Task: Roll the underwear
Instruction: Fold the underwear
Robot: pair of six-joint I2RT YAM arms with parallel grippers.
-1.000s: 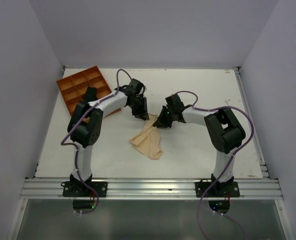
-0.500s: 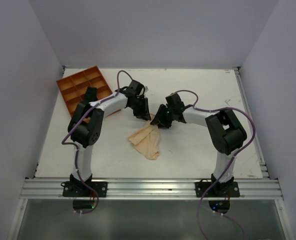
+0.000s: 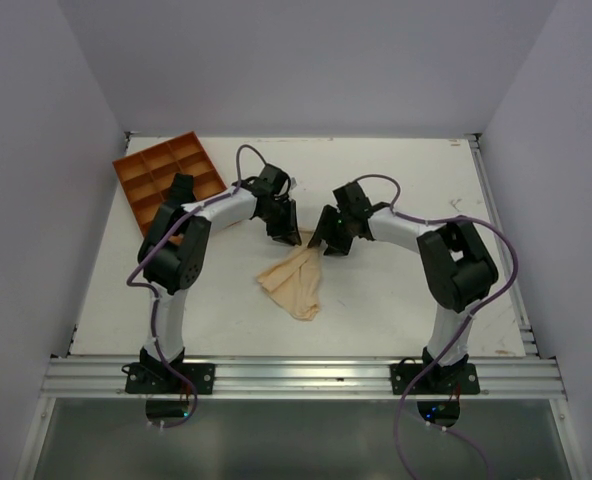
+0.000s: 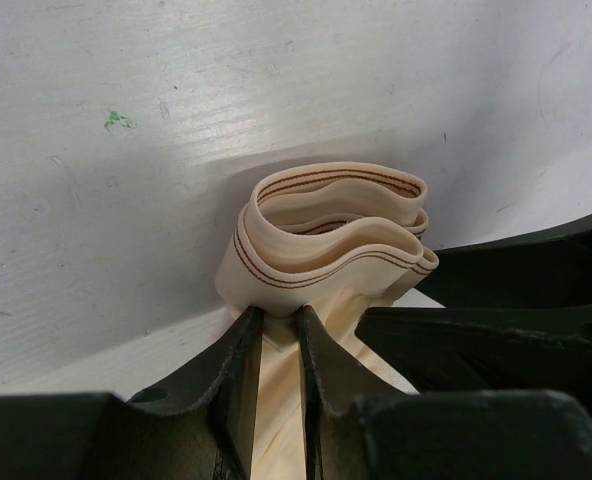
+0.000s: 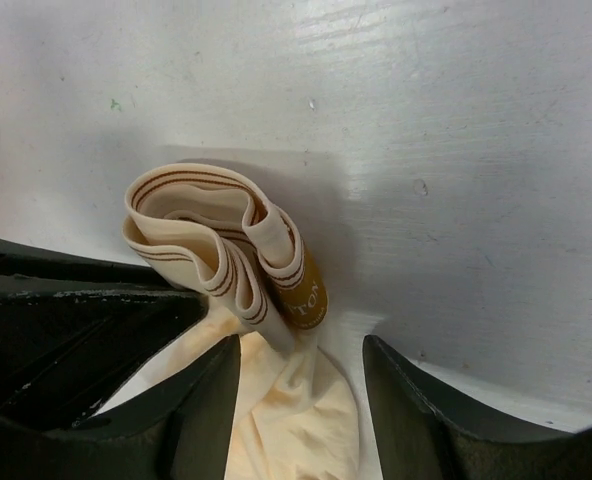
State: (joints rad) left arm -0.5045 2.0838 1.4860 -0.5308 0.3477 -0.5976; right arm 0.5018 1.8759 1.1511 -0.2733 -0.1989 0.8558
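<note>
Pale peach cloth, the underwear (image 3: 294, 282) lies in the middle of the table (image 3: 406, 180), its striped waistband end curled up on the far side, between the two arms. The left gripper (image 4: 276, 345) pinches the fabric just below that curl. The right gripper (image 5: 301, 395) stands spread, cloth lying between its fingers.

Only one marking reads: "TON", its start hidden, on a tan tag (image 5: 310, 296) at the waistband of the underwear (image 5: 286, 405).
</note>
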